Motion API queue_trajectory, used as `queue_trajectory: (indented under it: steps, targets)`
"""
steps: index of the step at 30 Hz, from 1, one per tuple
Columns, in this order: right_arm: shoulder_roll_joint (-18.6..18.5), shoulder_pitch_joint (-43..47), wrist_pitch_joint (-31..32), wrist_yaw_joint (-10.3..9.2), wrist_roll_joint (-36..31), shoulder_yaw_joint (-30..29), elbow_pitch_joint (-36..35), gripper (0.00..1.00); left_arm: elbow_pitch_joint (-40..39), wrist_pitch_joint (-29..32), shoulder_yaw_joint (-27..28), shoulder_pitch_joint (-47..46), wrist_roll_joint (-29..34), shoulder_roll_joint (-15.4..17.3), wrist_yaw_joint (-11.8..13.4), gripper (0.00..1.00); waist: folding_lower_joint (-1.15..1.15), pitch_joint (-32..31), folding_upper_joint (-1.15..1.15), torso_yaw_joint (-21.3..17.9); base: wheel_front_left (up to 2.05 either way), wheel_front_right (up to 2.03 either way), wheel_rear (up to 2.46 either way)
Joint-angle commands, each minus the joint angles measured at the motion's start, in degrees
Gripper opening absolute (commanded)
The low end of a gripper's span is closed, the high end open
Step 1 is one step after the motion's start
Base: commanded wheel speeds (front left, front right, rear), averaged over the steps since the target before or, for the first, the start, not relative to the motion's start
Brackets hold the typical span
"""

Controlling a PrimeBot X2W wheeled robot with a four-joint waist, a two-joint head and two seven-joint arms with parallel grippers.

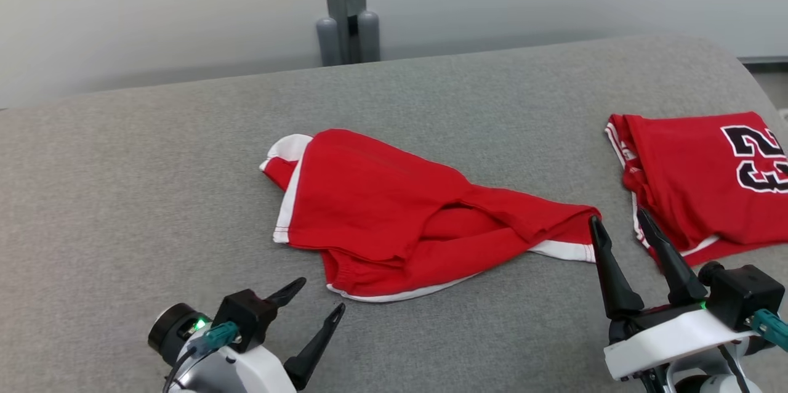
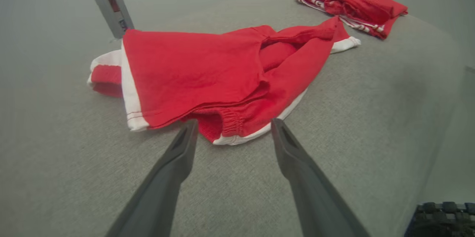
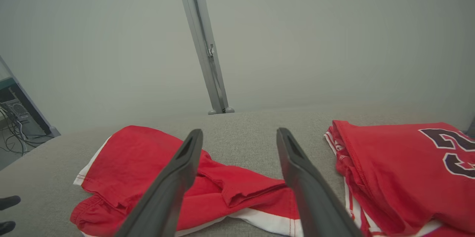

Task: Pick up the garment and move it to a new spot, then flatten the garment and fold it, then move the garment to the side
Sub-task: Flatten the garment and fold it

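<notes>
On the grey bench (image 1: 154,183) the crumpled red shorts (image 1: 394,214) lie mid-bench, long axis running left to right, elastic waistband facing the robot, with both hands spread wide and empty: the left hand (image 1: 321,294) near the waistband, the right hand (image 1: 618,215) just beside the shorts' right end.

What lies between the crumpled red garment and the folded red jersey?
Between crumpled garment and folded jersey: bare grey surface, clear in the right wrist view; the head view shows the open right hand there.
</notes>
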Motion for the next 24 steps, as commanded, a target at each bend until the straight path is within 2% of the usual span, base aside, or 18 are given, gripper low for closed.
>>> queue_trajectory:
  steps: [1, 5, 11, 12, 13, 14, 20, 24]
  targets:
    - [-0.3, -0.7, -0.2, 0.11, 0.4, 0.1, 0.3, 1.0, 2.0, 0.7, -0.8, -2.1, -0.4, 0.1, -1.4, 1.0, 0.0, 1.3, 0.0, -1.5, 0.0, 0.0, 0.0]
    - [-0.3, -1.2, -0.9, 0.11, 0.7, 0.8, 1.1, 1.0, 7.7, 0.8, -3.8, -5.7, -1.4, -0.2, -4.0, 1.0, 0.0, 2.6, 0.0, -3.7, 0.0, 0.0, 0.0]
    - [-0.3, -1.9, -2.0, 0.11, 1.3, 1.0, 2.1, 1.0, 14.1, -0.3, -6.8, -10.0, -3.8, 0.4, -5.0, 1.0, 0.0, 3.8, 0.0, -6.6, 0.0, 0.0, 0.0]
    - [-0.3, -2.0, -2.2, 0.11, 1.4, 0.9, 2.2, 1.0, 15.0, -0.4, -7.3, -10.5, -4.5, 0.5, -5.0, 0.95, 0.0, 3.9, 0.0, -6.9, 0.0, 0.0, 0.0]
    - [-0.3, -2.0, -2.4, 0.11, 1.3, 0.9, 2.3, 1.0, 15.6, -0.7, -7.8, -11.0, -5.0, 0.6, -5.0, 0.5, 0.0, 4.0, 0.0, -7.1, 0.0, 0.0, 0.0]
    - [-0.3, -2.1, -2.6, 0.11, 1.3, 0.8, 2.3, 1.0, 16.1, -0.7, -8.3, -11.6, -5.8, 0.7, -5.0, 0.0, 0.0, 4.2, 0.0, -7.2, 0.0, 0.0, 0.0]
    - [-0.3, -1.9, -3.4, 0.11, 1.5, 0.0, 2.6, 1.0, 15.3, -2.6, -10.7, -13.4, -10.6, 2.6, -5.0, 0.0, 0.0, 4.9, 0.0, -7.0, 0.0, 0.0, 0.0]
    - [-0.3, -1.6, -3.7, 0.11, 1.5, -1.2, 2.7, 1.0, 10.1, -4.1, -9.4, -11.3, -11.8, 4.9, -4.0, 0.0, 0.0, 5.1, 0.0, -5.1, 0.0, 0.0, 0.0]
